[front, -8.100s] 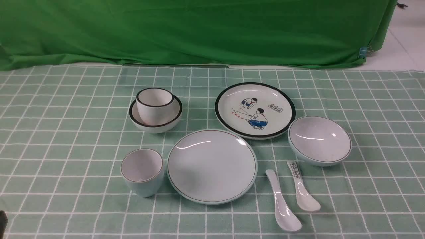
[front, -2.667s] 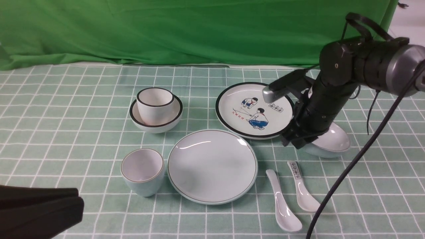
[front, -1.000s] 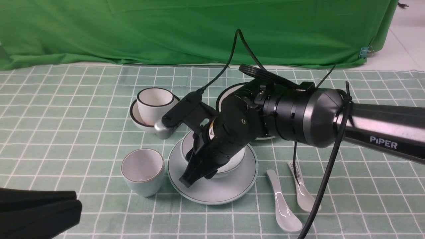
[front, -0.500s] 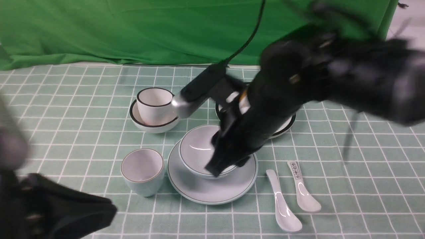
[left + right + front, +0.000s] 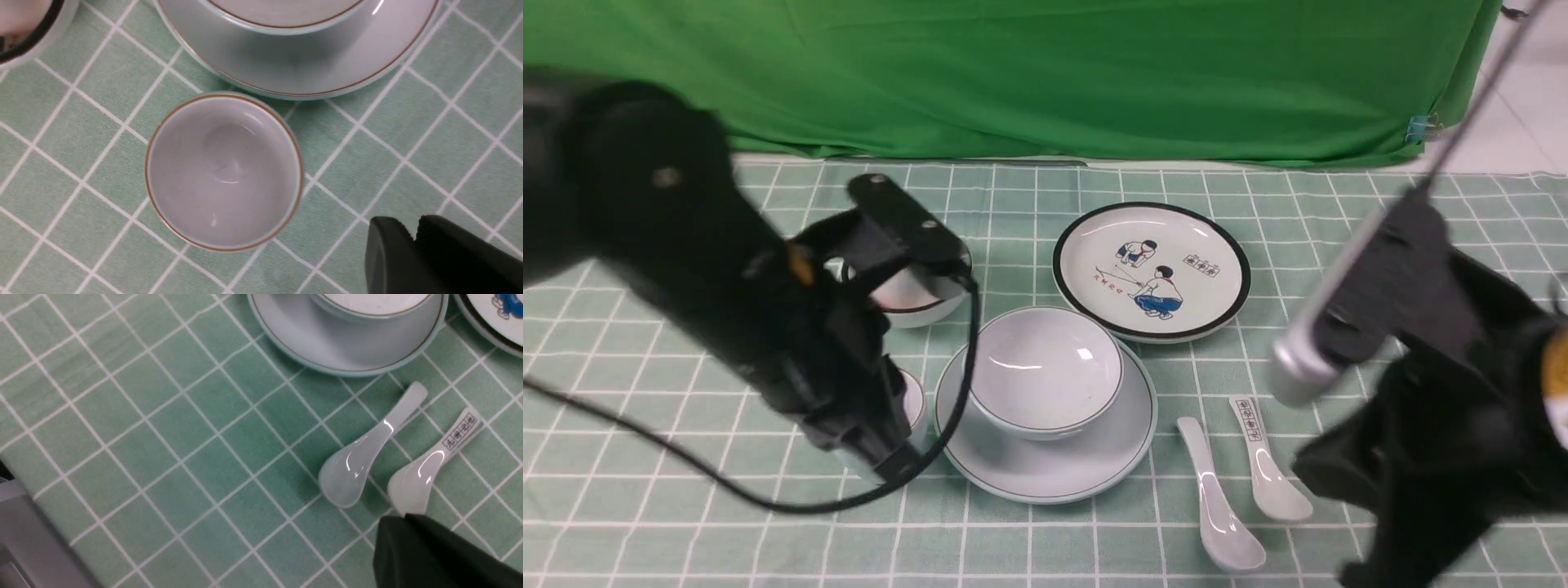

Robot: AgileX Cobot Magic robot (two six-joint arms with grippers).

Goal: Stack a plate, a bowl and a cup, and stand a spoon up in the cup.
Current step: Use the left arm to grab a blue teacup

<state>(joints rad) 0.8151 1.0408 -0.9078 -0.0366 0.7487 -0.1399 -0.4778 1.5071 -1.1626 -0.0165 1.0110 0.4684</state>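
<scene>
Left arm (image 5: 686, 269), right arm (image 5: 1445, 408) raised; right fingers (image 5: 408, 547) together.

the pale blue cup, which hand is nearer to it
Left. The left hand hangs close beside the cup; the right hand is across the plate, by the marked spoon.

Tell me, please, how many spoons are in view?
2. The plain white spoon lies to the right of the pale plate; the spoon with a printed handle lies beside it, further right. The left arm and right arm may hide more.
</scene>
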